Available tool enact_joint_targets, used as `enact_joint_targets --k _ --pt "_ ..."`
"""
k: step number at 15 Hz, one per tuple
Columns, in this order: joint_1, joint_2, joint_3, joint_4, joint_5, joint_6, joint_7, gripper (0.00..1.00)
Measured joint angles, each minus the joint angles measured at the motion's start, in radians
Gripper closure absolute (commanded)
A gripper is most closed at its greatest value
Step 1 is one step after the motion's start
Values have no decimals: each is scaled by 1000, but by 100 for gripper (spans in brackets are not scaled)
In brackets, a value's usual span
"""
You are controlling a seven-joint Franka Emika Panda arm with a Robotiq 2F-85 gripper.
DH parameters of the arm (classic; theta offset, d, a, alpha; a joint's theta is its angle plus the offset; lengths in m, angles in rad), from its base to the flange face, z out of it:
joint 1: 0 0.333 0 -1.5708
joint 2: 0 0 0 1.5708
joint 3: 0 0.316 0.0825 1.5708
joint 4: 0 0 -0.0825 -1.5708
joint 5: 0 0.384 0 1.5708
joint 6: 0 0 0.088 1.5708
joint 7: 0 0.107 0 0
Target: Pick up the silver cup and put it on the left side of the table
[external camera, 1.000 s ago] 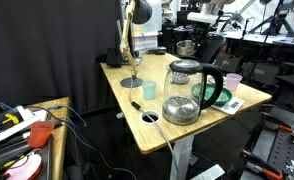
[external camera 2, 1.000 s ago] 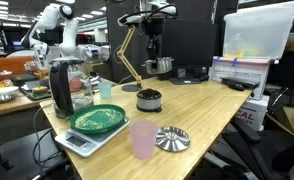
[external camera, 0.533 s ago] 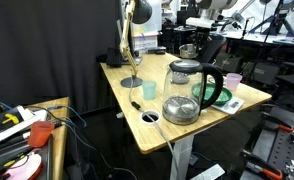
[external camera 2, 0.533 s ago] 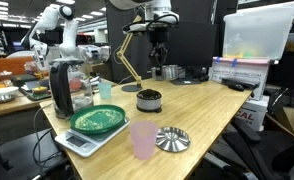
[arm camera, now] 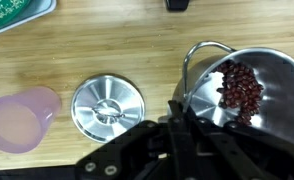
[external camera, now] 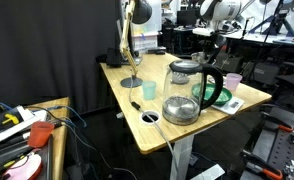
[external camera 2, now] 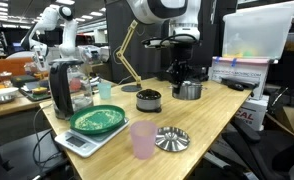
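The jaws pinch the rim of the silver cup point(external camera 2: 191, 91), which holds red beans, over the worktop point(external camera 2: 213, 116). A metal disc point(arm camera: 107, 103) and pink cup point(arm camera: 22, 118) lie nearby.

No legible text — none anywhere.

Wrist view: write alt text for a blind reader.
The gripper grips the rim of the silver cup, which contains red beans, over the table. A round metal disc and a pale pink cup sit beside it.
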Motion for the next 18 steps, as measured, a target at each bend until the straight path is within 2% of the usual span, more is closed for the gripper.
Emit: enact_joint_targets --k 4,10,11,12,18 --pt "-31 51 37 64 36 -90 -4 99" --pt "-32 135 72 137 37 -179 -12 99" --pt "-32 142 72 148 36 -191 -13 69" --pt "-33 147 72 158 36 -200 -14 68" --pt "-42 154 69 208 33 -260 -27 28"
